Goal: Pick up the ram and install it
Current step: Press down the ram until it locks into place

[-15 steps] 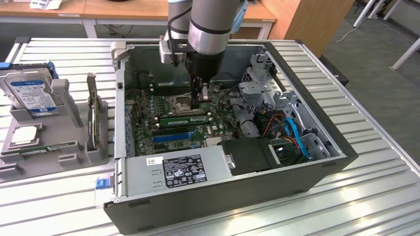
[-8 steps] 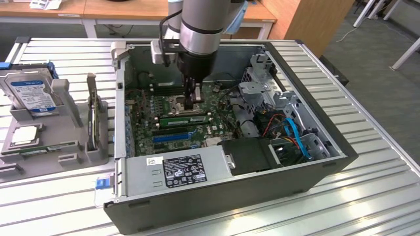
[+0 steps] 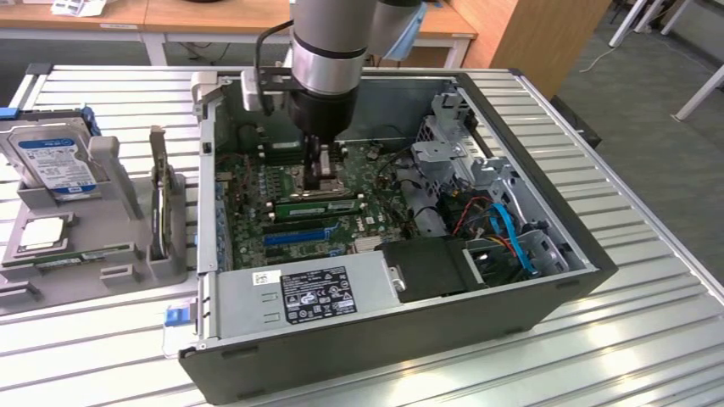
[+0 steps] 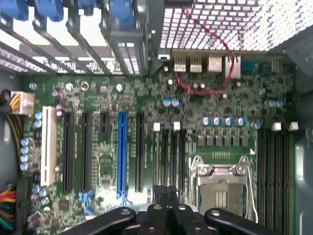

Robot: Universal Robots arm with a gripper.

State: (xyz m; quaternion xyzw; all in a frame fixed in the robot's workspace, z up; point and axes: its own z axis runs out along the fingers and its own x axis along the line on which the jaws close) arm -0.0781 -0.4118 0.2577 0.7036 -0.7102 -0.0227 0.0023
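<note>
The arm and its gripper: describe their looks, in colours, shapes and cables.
The arm is a fat silver-grey cylinder with a light blue cap at its joint. A black cable loops down its side. Beneath sits a black wrist block, then the black gripper, narrow, with rounded linkage bars and silver pivot screws.

A ribbed metal table [image 3: 633, 288] stands before wooden desks [image 3: 203, 17] on a grey floor [image 3: 633, 59].

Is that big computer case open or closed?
Open. The computer case lies with its side panel off, so the motherboard is exposed.
</note>
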